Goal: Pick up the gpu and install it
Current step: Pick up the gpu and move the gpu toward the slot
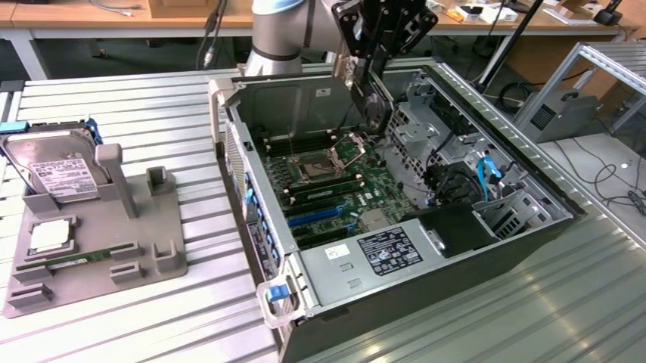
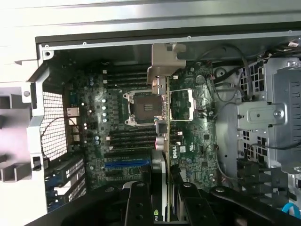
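While the claw [image 1: 370, 60] grips the gpu [image 1: 373, 103], a drive cage [image 1: 416, 132] stands beside.

A silver tabletop of ribbed, slotted aluminium profiles [image 1: 151, 325] spreads across the scene under even, bright indoor light. Along the back runs a long workbench with a light wooden top [image 1: 71, 17] on pale metal legs [image 1: 29, 57], with dark floor [image 1: 131, 53] beneath. At the exterior view's right stands an open frame of aluminium bars [image 1: 595, 57] with a grey metal box [image 1: 560, 113] by it, and thin black cables [image 1: 606, 178] trail over a pale surface.
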You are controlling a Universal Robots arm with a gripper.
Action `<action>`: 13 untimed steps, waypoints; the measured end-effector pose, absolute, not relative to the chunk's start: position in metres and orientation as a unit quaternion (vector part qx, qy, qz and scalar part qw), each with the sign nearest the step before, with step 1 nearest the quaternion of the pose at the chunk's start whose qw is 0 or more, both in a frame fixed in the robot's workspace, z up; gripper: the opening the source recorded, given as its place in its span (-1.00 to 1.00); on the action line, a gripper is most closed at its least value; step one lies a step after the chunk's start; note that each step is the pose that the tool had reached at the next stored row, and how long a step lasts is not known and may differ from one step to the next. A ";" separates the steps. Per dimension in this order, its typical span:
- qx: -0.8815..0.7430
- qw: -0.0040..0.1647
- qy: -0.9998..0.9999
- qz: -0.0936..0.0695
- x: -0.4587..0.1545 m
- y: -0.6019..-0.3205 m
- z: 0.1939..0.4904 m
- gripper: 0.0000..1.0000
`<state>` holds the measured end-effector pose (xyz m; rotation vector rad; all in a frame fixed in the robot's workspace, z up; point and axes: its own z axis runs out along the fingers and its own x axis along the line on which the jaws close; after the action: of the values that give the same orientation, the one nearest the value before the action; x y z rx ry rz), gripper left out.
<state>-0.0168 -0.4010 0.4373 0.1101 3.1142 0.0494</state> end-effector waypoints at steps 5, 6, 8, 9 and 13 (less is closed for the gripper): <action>0.035 0.013 0.999 0.014 0.004 -0.401 0.434 -0.47; 0.035 0.013 0.999 0.014 0.007 -0.401 0.433 -0.47; 0.035 0.013 0.999 0.012 0.008 -0.401 0.433 -0.47; 0.035 0.013 0.999 0.012 0.008 -0.401 0.433 -0.47; 0.035 0.013 0.999 0.012 0.008 -0.401 0.433 -0.47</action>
<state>0.0080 -0.4011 0.4329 0.1100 3.1142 0.0372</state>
